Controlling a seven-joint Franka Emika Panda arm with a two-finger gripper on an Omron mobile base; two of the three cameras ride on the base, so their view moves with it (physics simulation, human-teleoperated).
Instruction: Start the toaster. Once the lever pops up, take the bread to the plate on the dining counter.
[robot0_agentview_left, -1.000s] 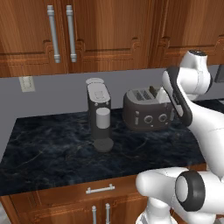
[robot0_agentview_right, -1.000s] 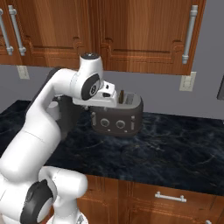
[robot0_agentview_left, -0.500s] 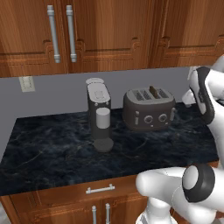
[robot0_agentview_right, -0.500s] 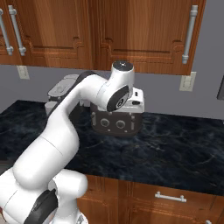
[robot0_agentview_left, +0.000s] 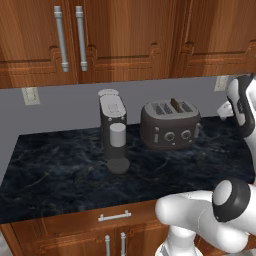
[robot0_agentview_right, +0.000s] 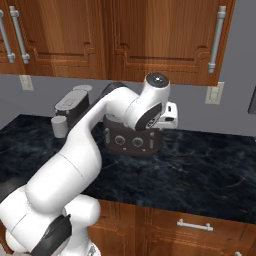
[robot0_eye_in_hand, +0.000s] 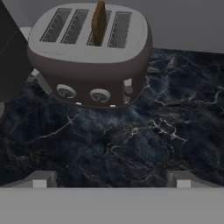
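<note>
The dark grey toaster (robot0_eye_in_hand: 92, 57) stands on a black marbled counter, seen from above and in front, with two round knobs on its front. A thin brown bread slice (robot0_eye_in_hand: 99, 22) stands upright out of one of the top slots, also seen as the bread (robot0_agentview_left: 175, 104) in the left base view. My gripper (robot0_eye_in_hand: 111, 180) is open, its fingertips (robot0_eye_in_hand: 41, 179) wide apart above bare counter, short of the toaster and holding nothing. In the right base view my arm (robot0_agentview_right: 145, 107) covers the upper part of the toaster (robot0_agentview_right: 132, 141). The plate and the dining counter are out of view.
A tall narrow grey coffee machine (robot0_agentview_left: 112, 127) stands just left of the toaster (robot0_agentview_left: 170, 125). Wooden wall cabinets (robot0_agentview_left: 125, 35) hang above the counter (robot0_agentview_left: 60, 170), which has silver-handled drawers below. An outlet (robot0_agentview_right: 214, 93) sits on the grey wall to the right.
My arm has swung right, from close against the toaster's front to a spot off its right end. The toaster and the coffee machine have stayed in place.
</note>
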